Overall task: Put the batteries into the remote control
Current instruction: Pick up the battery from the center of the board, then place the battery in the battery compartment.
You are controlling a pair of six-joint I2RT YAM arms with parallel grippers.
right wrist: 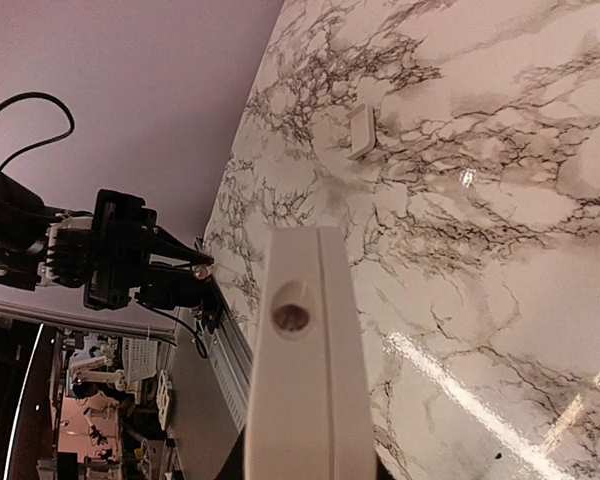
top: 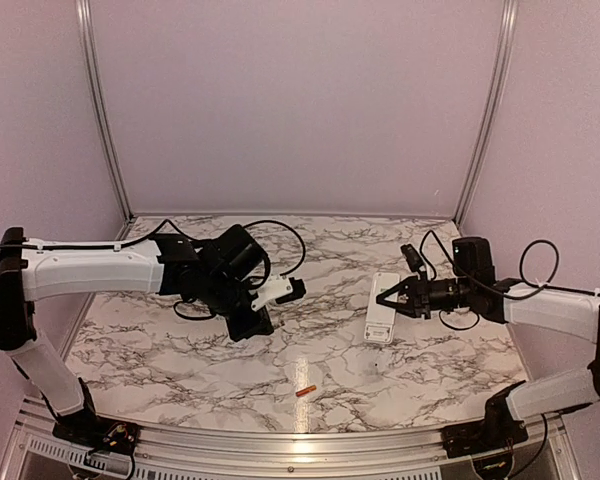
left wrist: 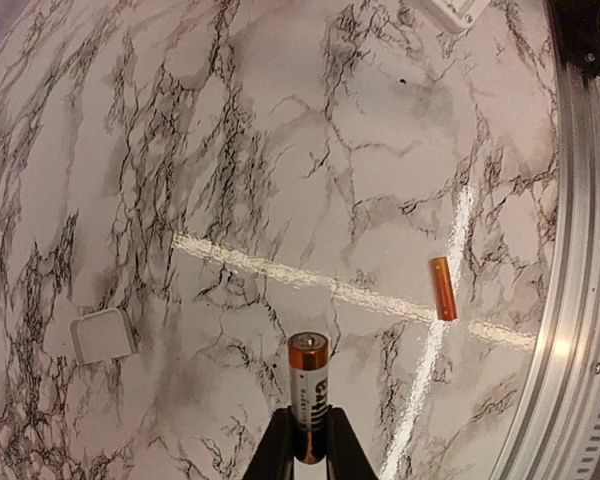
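Remote control (top: pixel 381 312) clamped in right gripper (top: pixel 393 298), right side of marble table (top: pixel 180 340). Left gripper (left wrist: pixel 307 425) pinches gold-black battery (left wrist: pixel 308 380). Orange battery (left wrist: pixel 442 288) lies near front edge.

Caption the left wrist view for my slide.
Left gripper pinching a battery over the table; an orange battery and a white square piece lie on it.

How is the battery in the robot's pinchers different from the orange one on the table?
The held battery is pinched in the left gripper; the orange battery lies loose on the table. The held battery is black with a copper top; the orange battery is orange all over. Both are small cylinders.
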